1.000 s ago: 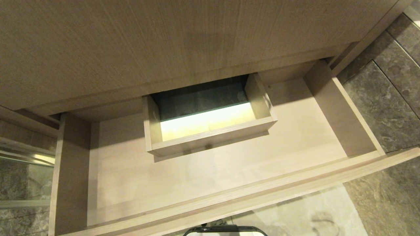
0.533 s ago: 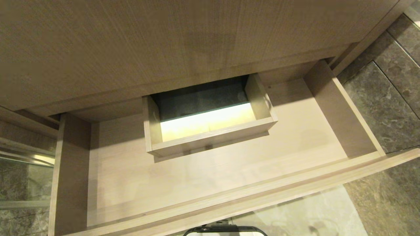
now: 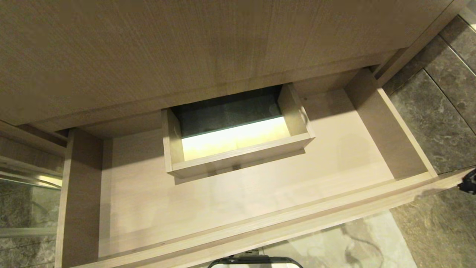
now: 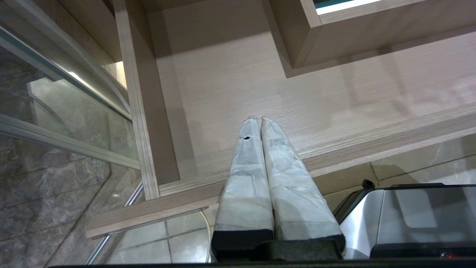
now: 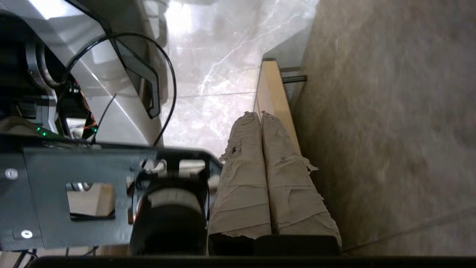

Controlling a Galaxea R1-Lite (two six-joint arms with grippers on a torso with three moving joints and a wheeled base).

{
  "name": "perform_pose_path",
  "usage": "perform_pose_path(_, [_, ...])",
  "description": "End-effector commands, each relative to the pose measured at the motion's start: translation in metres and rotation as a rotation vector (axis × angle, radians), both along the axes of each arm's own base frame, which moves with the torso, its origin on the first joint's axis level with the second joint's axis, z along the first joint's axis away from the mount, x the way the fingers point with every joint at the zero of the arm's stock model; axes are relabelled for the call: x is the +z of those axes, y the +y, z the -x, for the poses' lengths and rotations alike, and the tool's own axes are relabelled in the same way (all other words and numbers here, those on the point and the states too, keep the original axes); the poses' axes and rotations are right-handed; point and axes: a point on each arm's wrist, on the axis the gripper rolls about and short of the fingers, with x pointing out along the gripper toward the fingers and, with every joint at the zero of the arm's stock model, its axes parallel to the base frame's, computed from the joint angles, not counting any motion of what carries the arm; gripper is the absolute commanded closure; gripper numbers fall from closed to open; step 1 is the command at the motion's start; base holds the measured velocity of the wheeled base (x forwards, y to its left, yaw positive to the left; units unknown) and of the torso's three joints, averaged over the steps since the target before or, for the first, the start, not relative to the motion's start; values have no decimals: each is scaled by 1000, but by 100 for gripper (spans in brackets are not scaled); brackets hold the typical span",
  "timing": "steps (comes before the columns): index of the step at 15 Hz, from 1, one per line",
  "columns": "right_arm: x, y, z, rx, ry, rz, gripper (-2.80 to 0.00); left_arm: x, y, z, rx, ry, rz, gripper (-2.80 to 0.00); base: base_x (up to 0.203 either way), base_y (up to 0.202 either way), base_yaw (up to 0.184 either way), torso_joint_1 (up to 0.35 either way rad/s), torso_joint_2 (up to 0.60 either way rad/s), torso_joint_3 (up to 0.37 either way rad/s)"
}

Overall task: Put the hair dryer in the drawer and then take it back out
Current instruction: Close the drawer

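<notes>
The drawer stands pulled out below me, and its light wood floor is bare. A boxed cutout sits at its rear centre. The hair dryer is out of view. My left gripper is shut on nothing and hangs over the left part of the drawer, just inside its front board. My right gripper is also shut and empty, beside the end of a wooden board. A dark part of my right arm shows at the right edge of the head view, by the drawer's front right corner.
A taller wood panel overhangs the drawer's rear. Dark stone tiles flank it on the right and a glass pane on the left. My own base sits just before the drawer front, on pale floor.
A dark part of my right arm has come into the head view at the right edge, and its shadow has shifted across the floor. The drawer has stayed as it was.
</notes>
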Motion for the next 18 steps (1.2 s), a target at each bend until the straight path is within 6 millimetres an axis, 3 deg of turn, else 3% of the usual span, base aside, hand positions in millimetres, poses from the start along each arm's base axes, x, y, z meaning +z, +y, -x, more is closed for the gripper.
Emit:
perform_pose_path(1, [-17,-3,-34,10,70,-6,0,0,0,0,0,1,0,0,0,0,0,0,0,0])
perform_pose_path(5, [-16,-3,-72,66,-51,-25,0,0,0,0,1,1,0,0,0,0,0,0,0,0])
perform_pose_path(12, [3,-3,-99,112,-355,-82,0,0,0,0,0,0,0,0,0,0,0,0,0,0])
perform_pose_path(16, [51,-1,-127,225,-877,-108,0,0,0,0,0,1,0,0,0,0,0,0,0,0])
perform_pose_path(18, [66,1,-129,235,-1005,-112,0,0,0,0,0,0,0,0,0,0,0,0,0,0])
